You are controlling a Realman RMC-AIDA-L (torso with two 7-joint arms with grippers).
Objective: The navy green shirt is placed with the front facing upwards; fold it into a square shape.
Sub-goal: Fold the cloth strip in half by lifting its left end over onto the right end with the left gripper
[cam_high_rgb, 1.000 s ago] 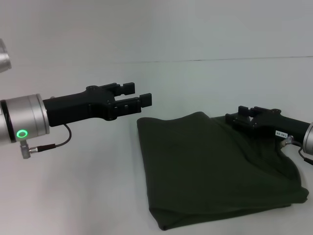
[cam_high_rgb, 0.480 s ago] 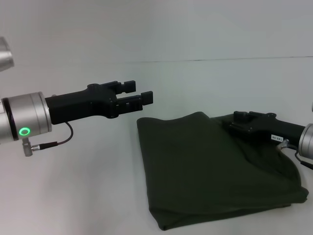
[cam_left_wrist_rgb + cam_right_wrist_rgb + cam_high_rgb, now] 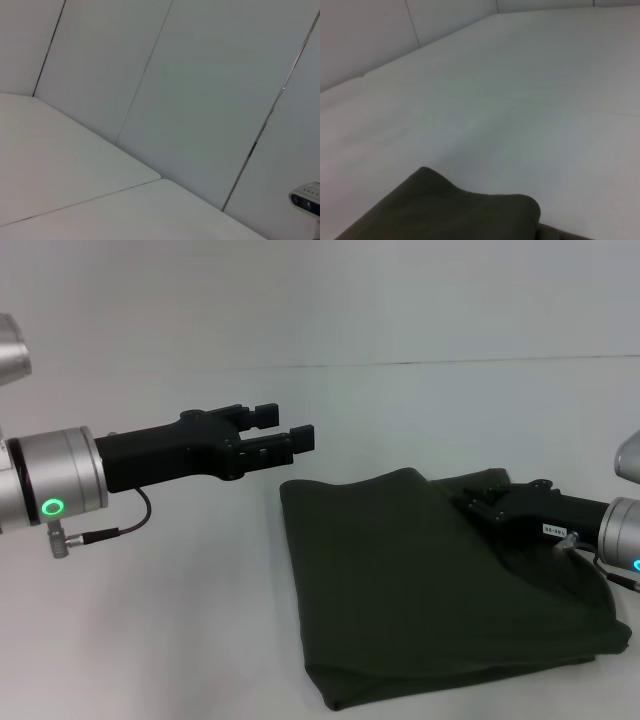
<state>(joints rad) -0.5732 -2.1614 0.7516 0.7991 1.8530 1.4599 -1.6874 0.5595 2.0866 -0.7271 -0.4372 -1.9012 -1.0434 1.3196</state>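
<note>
Broadly, a white table [image 3: 150,620] fills the scene, meeting a pale panelled wall [image 3: 210,100] at the back. On the table's right half lies the navy green shirt [image 3: 420,590], folded into a rough, slightly skewed rectangle with only plain dark green cloth showing. Its near edge is a rounded fold, and its far right corner is rumpled into soft creases. The right wrist view shows a raised hump of that cloth [image 3: 470,210] against the bare tabletop. The left gripper [image 3: 285,437] is held in the air over the table, to the left of the shirt and beyond its far left corner, touching nothing; its two black fingers are spread apart. The right gripper [image 3: 480,502] lies low on the shirt's far right corner, pressed against the rumpled cloth. Whether its fingers are apart or pinched together cannot be told, since they blend into the fabric.
</note>
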